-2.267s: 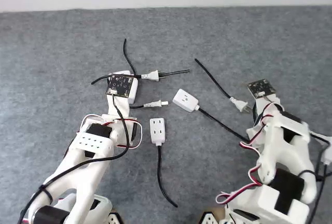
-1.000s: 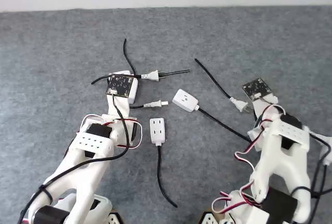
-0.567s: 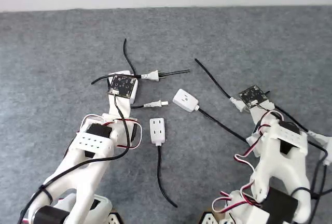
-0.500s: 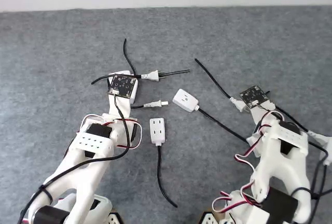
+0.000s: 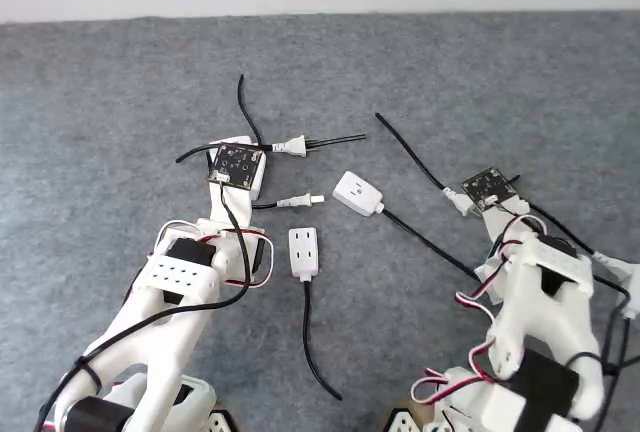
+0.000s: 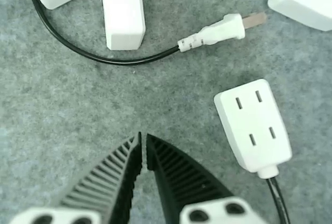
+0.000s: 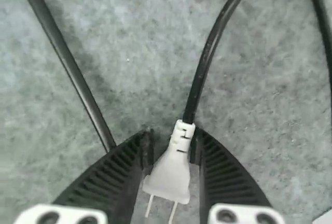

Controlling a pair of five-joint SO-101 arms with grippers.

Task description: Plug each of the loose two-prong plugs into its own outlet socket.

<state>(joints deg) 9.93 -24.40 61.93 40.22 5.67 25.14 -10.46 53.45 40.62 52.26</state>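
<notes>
Working on a grey mat (image 5: 120,82) strewn with black cords. Holding the left arm (image 5: 170,302) over the left half and the right arm (image 5: 540,302) out at the right side. Hanging the left gripper (image 6: 143,137) low over bare mat, jaws almost together and gripping nothing. Straddling with the right gripper (image 7: 171,133), jaws part open on both sides of a white plug, judging by the right wrist view.

Leaving two sockets lying free near the middle: the flat socket (image 5: 303,251) on its back with slots facing up, near the left gripper, and the square socket (image 5: 357,193) a little farther on, trailing its cord towards the right arm.

Having the right plug (image 7: 167,175) between the open jaws, not yet gripped, prongs pointing back towards the wrist and cord running away ahead, well apart from both sockets. Leaving the middle plug (image 5: 300,200) near both sockets, touching neither, prongs aimed at the square socket, and the far plug (image 5: 290,146) beyond the left gripper.

Judging the step as picking up the first plug, with nothing plugged in yet. Calling next for closing the jaws on it, lifting it clear, carrying it across to a socket, and turning the prongs to face the slots. Probably also needing the left gripper to brace that socket before pushing home.
</notes>
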